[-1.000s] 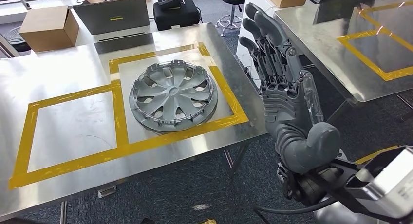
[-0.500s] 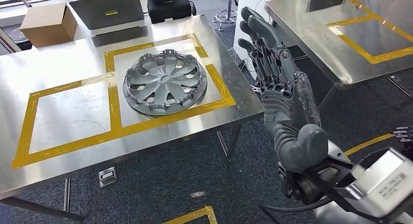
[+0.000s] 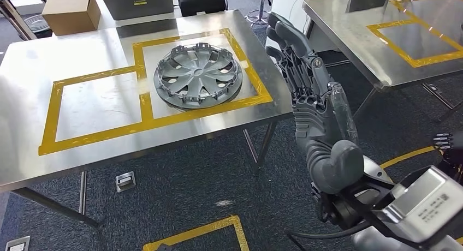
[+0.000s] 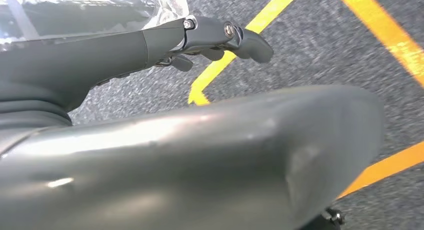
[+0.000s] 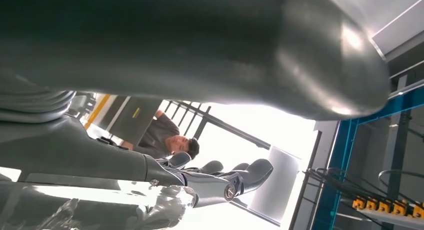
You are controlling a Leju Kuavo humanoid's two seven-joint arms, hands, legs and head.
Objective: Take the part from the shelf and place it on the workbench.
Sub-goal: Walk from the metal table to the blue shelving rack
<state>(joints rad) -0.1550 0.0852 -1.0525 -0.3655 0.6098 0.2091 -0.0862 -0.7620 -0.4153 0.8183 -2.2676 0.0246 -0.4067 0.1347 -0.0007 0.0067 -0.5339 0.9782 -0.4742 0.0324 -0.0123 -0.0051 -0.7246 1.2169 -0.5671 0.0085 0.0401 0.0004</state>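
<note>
Lying on workbench [image 3: 98, 169] inside yellow tape: part [image 3: 197, 76], well apart from raised right robot hand [image 3: 311, 98], fingers spread, empty

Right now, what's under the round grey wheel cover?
The round grey wheel cover lies on the shiny metal table, inside a yellow tape square. The spot directly beneath it is hidden.

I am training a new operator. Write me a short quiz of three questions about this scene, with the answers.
1. True or false: the wheel cover lies inside a yellow taped square on the metal table.
2. What does the right robot hand hold? A: the wheel cover. B: a laptop. C: nothing, its fingers are spread.
3. Fill in: the brown thing beyond the table's far edge is a ____.

Key: 1 true; 2 C; 3 cardboard box.
</note>
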